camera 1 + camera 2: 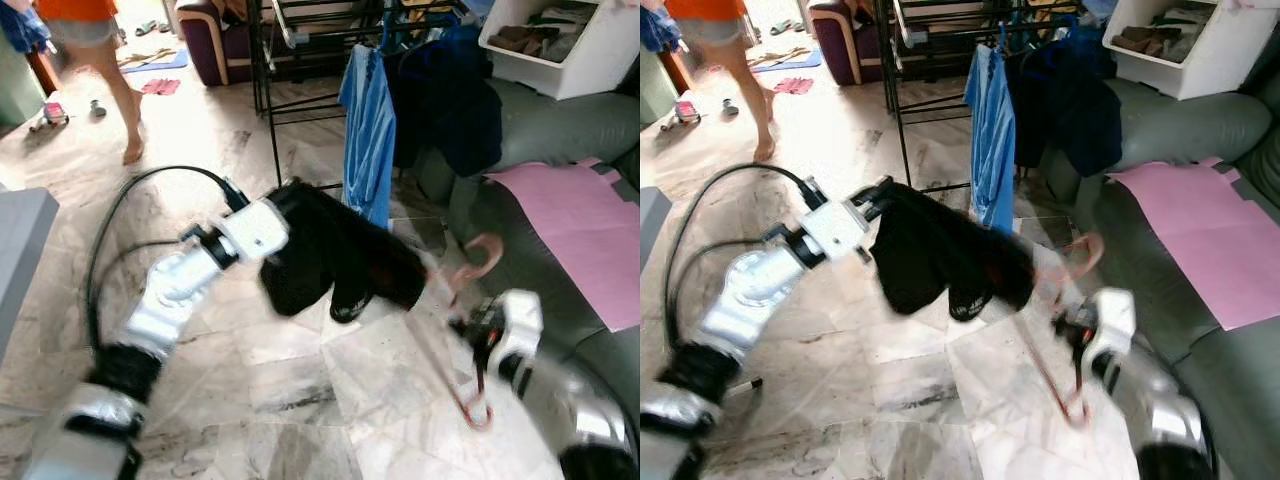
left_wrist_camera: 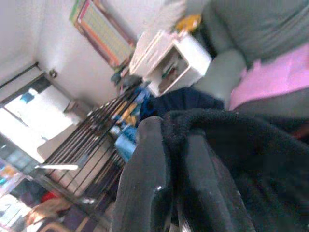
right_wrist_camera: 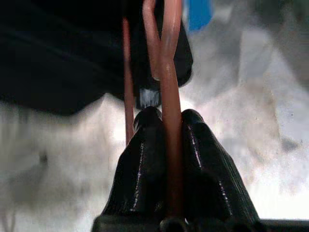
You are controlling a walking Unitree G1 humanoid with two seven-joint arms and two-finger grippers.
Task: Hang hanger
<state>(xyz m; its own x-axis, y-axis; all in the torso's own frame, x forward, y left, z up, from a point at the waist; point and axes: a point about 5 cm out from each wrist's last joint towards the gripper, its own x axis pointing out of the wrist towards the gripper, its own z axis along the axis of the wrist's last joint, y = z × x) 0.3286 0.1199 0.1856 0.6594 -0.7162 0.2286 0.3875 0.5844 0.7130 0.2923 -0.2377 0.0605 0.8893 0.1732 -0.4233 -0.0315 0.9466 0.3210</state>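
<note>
A pink wire hanger (image 1: pixel 472 262) is held up in the air, well above the marble floor. My right gripper (image 1: pixel 478 338) is shut on one of its wires, which runs between both fingers (image 3: pixel 145 145) in the right wrist view. A black garment (image 1: pixel 335 255) is draped on the hanger and bunched to its left. My left gripper (image 1: pixel 285 202) is shut on the garment's upper edge, with the cloth (image 2: pixel 241 154) folded over its fingers (image 2: pixel 145 183). A black drying rack (image 1: pixel 300 45) stands behind.
A blue shirt (image 1: pixel 368 130) and a dark navy garment (image 1: pixel 450 100) hang from the rack. A grey sofa (image 1: pixel 560 125) with a pink sheet (image 1: pixel 575 225) and a white bin (image 1: pixel 570 50) lies to the right. A person (image 1: pixel 100 60) stands at the far left.
</note>
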